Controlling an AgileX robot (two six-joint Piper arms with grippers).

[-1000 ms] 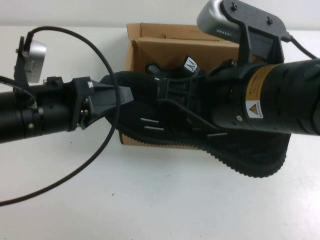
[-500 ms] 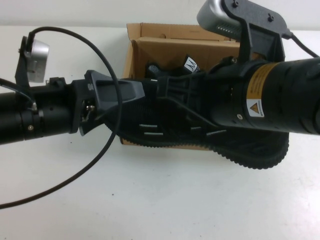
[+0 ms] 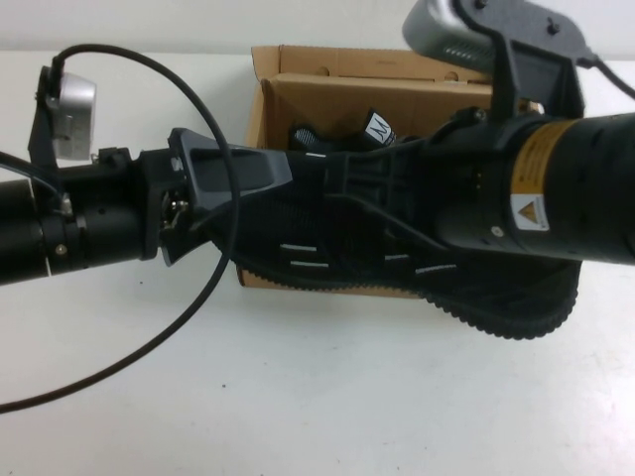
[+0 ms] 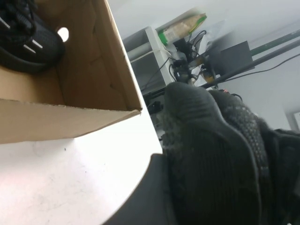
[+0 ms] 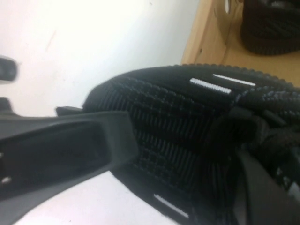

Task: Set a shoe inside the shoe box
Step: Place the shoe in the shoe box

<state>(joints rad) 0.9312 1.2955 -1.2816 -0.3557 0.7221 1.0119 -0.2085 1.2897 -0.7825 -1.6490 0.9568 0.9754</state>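
Note:
The shoe point(image 3: 327, 248), black mesh with white dashes, hangs tilted over the front wall of the brown cardboard shoe box point(image 3: 337, 94), its heel sticking out to the front right. My right gripper point(image 3: 365, 188) is shut on the shoe's middle by the laces. My left gripper point(image 3: 260, 183) is open over the toe, one finger lying on top of it. The toe point(image 4: 211, 154) fills the left wrist view beside the box wall point(image 4: 79, 70). The right wrist view shows the shoe point(image 5: 178, 126) and the left finger point(image 5: 70, 150) on it.
The identical second sneaker point(image 3: 308, 137) lies inside the box, its white tongue tag point(image 3: 377, 127) showing; it also shows in the left wrist view point(image 4: 23, 42). The left arm's black cable point(image 3: 213, 288) loops over the white table point(image 3: 317, 397) in front.
My left gripper has opened wide at the toe. The shoe has shifted slightly with the right arm.

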